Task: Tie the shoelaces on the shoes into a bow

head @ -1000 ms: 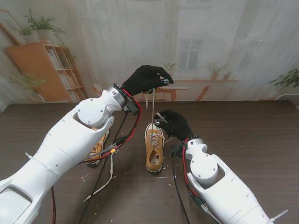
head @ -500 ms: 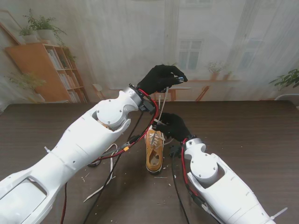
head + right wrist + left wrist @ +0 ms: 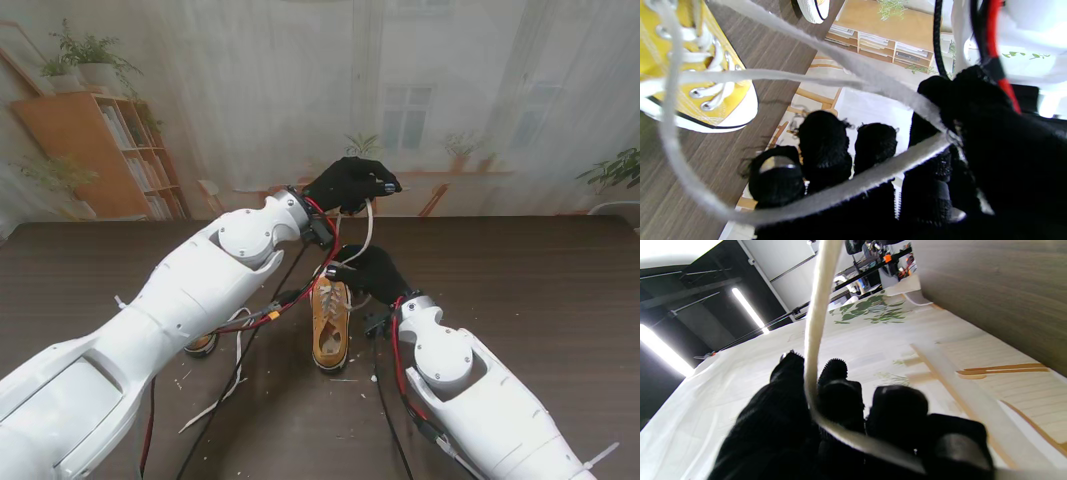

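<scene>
Since the earlier frames, the left hand point(image 3: 352, 183) is being carried rightward and slightly lower, so that it is now being held almost directly over the right hand point(image 3: 368, 270), and the lace end point(image 3: 366, 226) that was being drawn straight up is now being bowed into a slack curve beneath it.

Fingers point(image 3: 836, 396) of the left hand are being kept closed on that white lace, which is being run between them and out along the wrist view. Below it, the right hand is being held closed around a second stretch of lace point(image 3: 853, 186), a loop being draped across its curled fingers point(image 3: 821, 146). Just nearer to the stand than that hand, the yellow shoe point(image 3: 330, 322) is being left upright on the table point(image 3: 540, 280), its eyelets laced; another shoe point(image 3: 200, 344) is being mostly hidden under the left arm.

Slack is the likely risk: with tension being lost, the loop could be slipped off the right fingers. A sharp pull could equally be dragging the light shoe. Snagging on the arm's cables point(image 3: 262, 318) is also possible.
</scene>
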Available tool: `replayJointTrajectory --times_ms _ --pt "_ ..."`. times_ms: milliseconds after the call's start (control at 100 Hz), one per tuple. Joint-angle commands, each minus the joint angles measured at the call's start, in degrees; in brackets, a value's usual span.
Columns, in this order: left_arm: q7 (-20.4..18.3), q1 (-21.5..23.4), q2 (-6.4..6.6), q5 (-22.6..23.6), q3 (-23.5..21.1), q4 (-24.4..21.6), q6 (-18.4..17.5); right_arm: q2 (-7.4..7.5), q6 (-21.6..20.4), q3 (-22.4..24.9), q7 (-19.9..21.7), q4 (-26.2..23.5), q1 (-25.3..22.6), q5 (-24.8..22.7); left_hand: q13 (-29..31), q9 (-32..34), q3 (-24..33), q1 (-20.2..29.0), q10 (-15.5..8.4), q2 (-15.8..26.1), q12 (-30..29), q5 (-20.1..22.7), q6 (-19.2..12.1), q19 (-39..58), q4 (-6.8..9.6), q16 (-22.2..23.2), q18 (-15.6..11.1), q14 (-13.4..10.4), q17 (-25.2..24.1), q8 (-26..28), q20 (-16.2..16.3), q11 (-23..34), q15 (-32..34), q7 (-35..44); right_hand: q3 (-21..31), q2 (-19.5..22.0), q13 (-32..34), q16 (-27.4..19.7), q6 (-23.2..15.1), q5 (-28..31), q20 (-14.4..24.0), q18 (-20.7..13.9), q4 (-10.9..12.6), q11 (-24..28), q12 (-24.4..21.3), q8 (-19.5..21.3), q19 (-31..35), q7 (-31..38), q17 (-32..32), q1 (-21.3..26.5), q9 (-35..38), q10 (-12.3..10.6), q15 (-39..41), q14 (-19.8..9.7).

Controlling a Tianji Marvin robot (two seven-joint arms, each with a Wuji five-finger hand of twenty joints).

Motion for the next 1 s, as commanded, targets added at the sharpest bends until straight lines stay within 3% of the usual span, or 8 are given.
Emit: replayJointTrajectory --times_ms 0,120,380,510,560,680,870,990 --pt "-1.07 -1.06 -0.21 0.91 0.3 1.27 0.52 0.5 -0.15 0.14 1.16 -0.32 0.0 0.09 -2.14 -2.73 -2.54 3.36 -0.81 1.98 0.05 -1.92 -6.52 1.04 0.95 0.13 3.45 1.14 -2.2 1.41 -1.93 -2.84 -3.8 -1.18 0.26 2.52 -2.01 0.87 -5.1 1.89 1.23 -0.91 1.44 0.94 1.2 3.55 -0.2 2.24 -2.38 3.38 -1.95 -2.48 -1.16 -0.24" --pt "-3.4 -2.11 -0.31 1.97 0.93 3.68 0.95 0.67 -0.1 0.08 2.02 -0.35 0.02 0.47 -12.07 -7.94 -5.75 5.92 0.59 3.3 -2.26 -4.95 -7.06 -9.75 1.07 1.96 5.95 2.7 -16.78 2.41 7.63 -11.02 -14.83 -3.53 1.5 2.15 -4.34 1.66 -5.6 1.38 3.45 -1.0 1.43 0.75 0.99 6.76 -3.62 1.7 -5.86 3.31 -3.7 -2.56 -3.63 -0.53" --pt "-4.31 -4.61 -0.54 7.52 2.44 8.3 3.13 0.73 -0.04 0.15 2.46 -0.52 -0.27 1.16 -22.18 -14.63 -5.79 9.6 1.81 3.93 0.81 -8.6 -8.27 -16.98 1.45 3.73 4.24 2.74 -28.91 3.4 14.68 -25.65 -22.73 -5.95 2.67 1.51 -5.47 1.44 -6.31 1.62 3.7 -0.89 1.3 0.23 0.39 9.11 -5.65 1.76 -7.69 3.48 -4.35 -2.63 -5.43 -0.58" --pt "-4.69 -6.07 -1.51 9.91 3.35 11.85 3.91 0.86 -0.22 0.26 2.89 -0.67 -0.41 1.33 -26.62 -18.31 -5.59 7.21 4.2 4.51 0.24 -9.78 -7.78 -21.0 1.54 3.67 4.42 3.22 -33.79 3.56 14.94 -32.15 -26.79 -7.57 2.96 1.35 -5.78 1.39 -6.31 1.7 3.78 -0.85 1.23 0.03 0.2 9.73 -6.35 1.49 -8.23 3.55 -4.53 -2.64 -6.06 -0.61" --pt "-5.71 -6.61 -1.82 10.33 3.66 13.09 4.64 0.89 -0.27 0.31 2.95 -0.75 -0.47 1.32 -35.08 -27.88 -4.39 -0.72 6.69 6.44 -11.31 -11.82 -6.7 -29.3 1.75 2.65 4.75 4.16 -43.32 4.51 13.76 -33.41 -35.3 -11.57 2.98 1.38 -5.81 1.39 -6.48 1.78 3.81 -0.86 1.21 0.02 0.18 9.84 -6.43 1.44 -8.28 3.49 -4.54 -2.62 -6.16 -0.62" --pt "-7.18 -7.28 -2.38 11.1 4.1 14.97 6.76 1.0 -0.31 0.44 3.17 -0.93 -0.64 1.24 -48.44 -40.17 -5.82 -5.56 8.89 9.24 -19.48 -15.16 -5.73 -46.14 3.19 -1.56 2.79 4.89 -56.82 4.27 7.94 -44.75 -50.89 -16.34 3.01 1.36 -5.82 1.42 -6.52 1.8 3.91 -0.88 1.17 0.02 0.16 10.07 -6.61 1.25 -8.36 3.48 -4.54 -2.61 -6.33 -0.64" --pt "-7.27 -8.08 -2.64 13.57 4.95 16.89 6.87 1.05 -0.3 0.8 3.19 -1.19 -1.02 1.37 -58.7 -51.2 -8.09 -7.36 7.99 11.22 -29.01 -18.66 -5.45 -67.18 3.83 -9.02 -1.23 2.58 -62.87 2.57 7.21 -55.38 -68.98 -21.87 3.04 1.36 -5.82 1.5 -6.35 1.83 4.04 -0.89 1.17 -0.19 -0.04 10.27 -6.74 1.1 -8.41 3.52 -4.49 -2.44 -6.42 -0.66" --pt "-6.91 -6.96 -0.57 13.89 4.6 13.17 9.35 1.02 -0.16 0.96 3.08 -1.31 -1.18 1.5 -62.62 -57.1 -10.25 -7.9 6.97 13.24 -31.7 -22.97 -4.81 -83.91 4.16 -11.64 -3.16 0.91 -63.28 0.32 7.63 -58.64 -75.97 -25.82 2.99 1.4 -5.85 1.53 -6.16 1.72 4.09 -0.89 1.15 -0.22 -0.1 10.32 -6.84 0.98 -8.48 3.47 -4.45 -2.34 -6.49 -0.67"
